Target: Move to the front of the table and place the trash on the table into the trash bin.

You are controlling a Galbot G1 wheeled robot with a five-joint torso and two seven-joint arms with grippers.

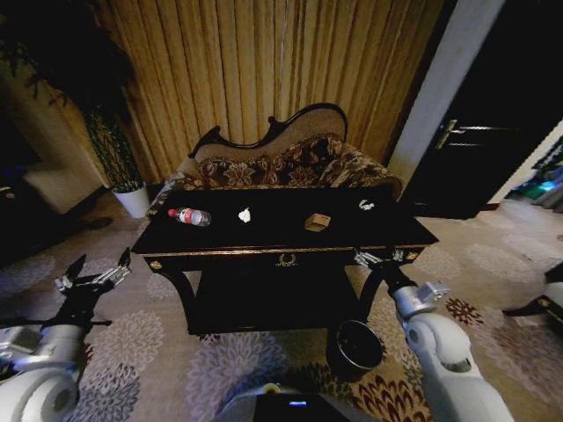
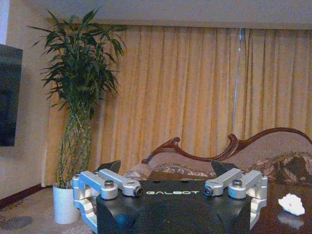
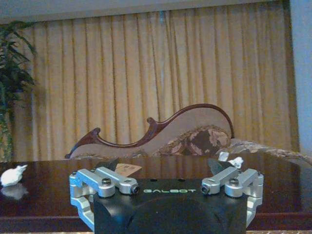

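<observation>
Both grippers hung open and empty at the table (image 1: 220, 242) front: left gripper (image 1: 95, 270) off its left corner, right gripper (image 1: 380, 256) at the right edge. Beyond them lay bottle (image 1: 190, 216), paper wad (image 1: 244, 214), box (image 1: 317, 222) and perhaps another scrap (image 1: 366, 205). The bin (image 1: 354, 345) stood below the right gripper.

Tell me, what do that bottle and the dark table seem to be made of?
The bottle looks like clear plastic with a red cap: see-through body. The table seems dark glossy wood with gold trim; its top mirrors the paper wad.
</observation>
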